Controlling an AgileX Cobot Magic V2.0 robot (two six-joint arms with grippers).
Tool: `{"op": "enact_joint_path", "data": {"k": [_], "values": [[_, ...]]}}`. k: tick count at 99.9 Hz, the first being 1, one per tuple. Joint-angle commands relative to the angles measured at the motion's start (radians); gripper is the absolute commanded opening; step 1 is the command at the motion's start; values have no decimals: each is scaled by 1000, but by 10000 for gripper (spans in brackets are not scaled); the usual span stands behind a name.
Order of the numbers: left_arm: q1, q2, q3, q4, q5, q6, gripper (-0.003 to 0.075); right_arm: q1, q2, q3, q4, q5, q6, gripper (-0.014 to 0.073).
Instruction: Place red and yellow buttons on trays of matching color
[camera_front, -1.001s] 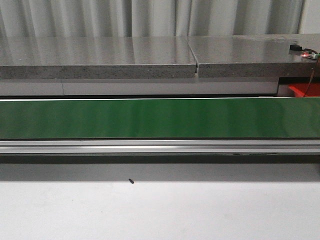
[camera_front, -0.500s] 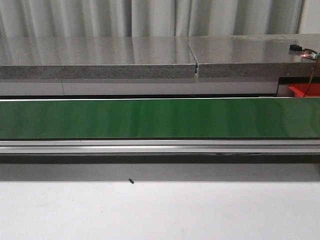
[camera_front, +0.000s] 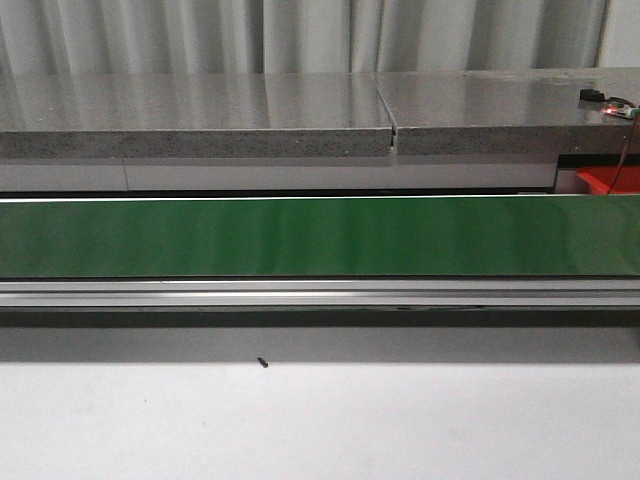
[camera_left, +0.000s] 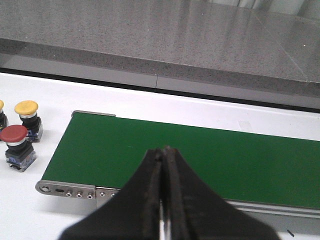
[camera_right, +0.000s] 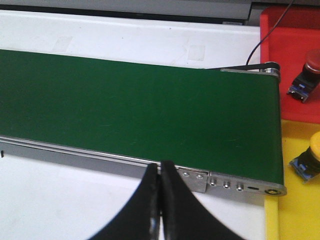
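Both grippers, left (camera_left: 164, 192) and right (camera_right: 161, 202), pressed together, empty. Red button (camera_left: 16, 145) and yellow button (camera_left: 28, 113) sit beside the belt (camera_left: 200, 155) end; left should spread wide and descend squarely over one cap.

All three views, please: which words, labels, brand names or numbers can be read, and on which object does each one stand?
None can be read. The green belt, the red tray, the yellow tray and the red-capped button and yellow-capped button show no legible print; the small blue parts under the buttons are too blurred to tell.
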Motion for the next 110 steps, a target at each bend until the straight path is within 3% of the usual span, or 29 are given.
{"op": "enact_joint_path", "data": {"k": [1, 66, 71, 78, 90, 97, 110], "values": [[-8, 10, -26, -9, -72, 0, -20, 0, -6, -26, 13, -63, -11, -68], [-8, 10, -19, -9, -71, 0, -6, 0, -6, -26, 13, -63, -11, -68], [-8, 10, -19, -9, -73, 0, 36, 0, -6, -26, 13, -63, -11, -68], [-8, 10, -19, -9, -75, 0, 150, 0, -6, -26, 13, -63, -11, -68], [-8, 10, -19, 3, -71, 0, 456, 0, -6, -26, 13, -63, -11, -68], [-8, 10, -19, 8, -73, 0, 579, 0, -6, -26, 13, -63, -11, -68], [-8, 10, -19, 6, -73, 0, 620, 0, -6, -26, 13, -63, -11, -68]]}}
